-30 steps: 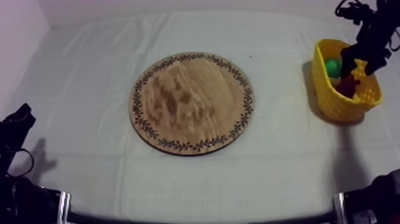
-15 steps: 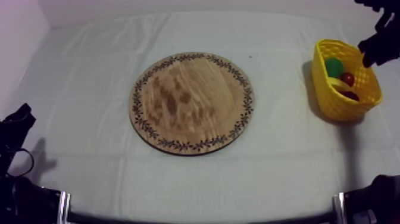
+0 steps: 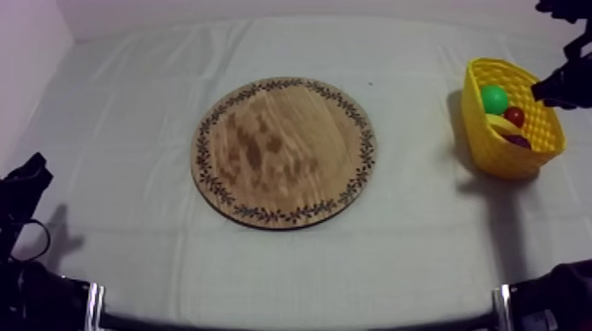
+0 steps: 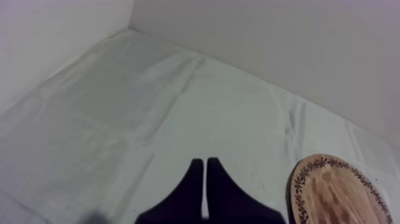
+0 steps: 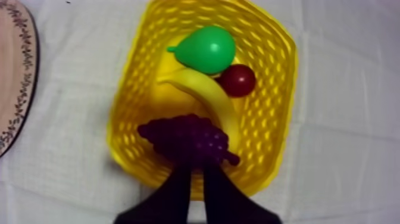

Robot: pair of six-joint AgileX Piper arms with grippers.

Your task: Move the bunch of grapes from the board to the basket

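The dark purple bunch of grapes (image 5: 184, 138) lies inside the yellow basket (image 5: 280, 77), beside a banana (image 5: 208, 95), a green pear (image 5: 205, 49) and a small red fruit (image 5: 238, 80). My right gripper (image 5: 196, 167) hovers above the basket's right side, its fingers drawn together with nothing between them. Seen from above, the right gripper (image 3: 551, 88) hangs over the far right side of the basket (image 3: 506, 150), and the grapes (image 3: 518, 140) rest at its near end. My left gripper (image 4: 205, 161) is shut, low over the cloth, left of the wooden board (image 4: 342, 193).
The round wooden board (image 3: 282, 151) lies bare in the middle of the table. My left arm (image 3: 25, 189) rests at the table's left edge. Open cloth stretches between the board and the basket.
My right gripper has lifted up and back out of the basket, leaving the grapes inside. Its fingers have closed from wide apart to nearly together. The left arm has not moved.
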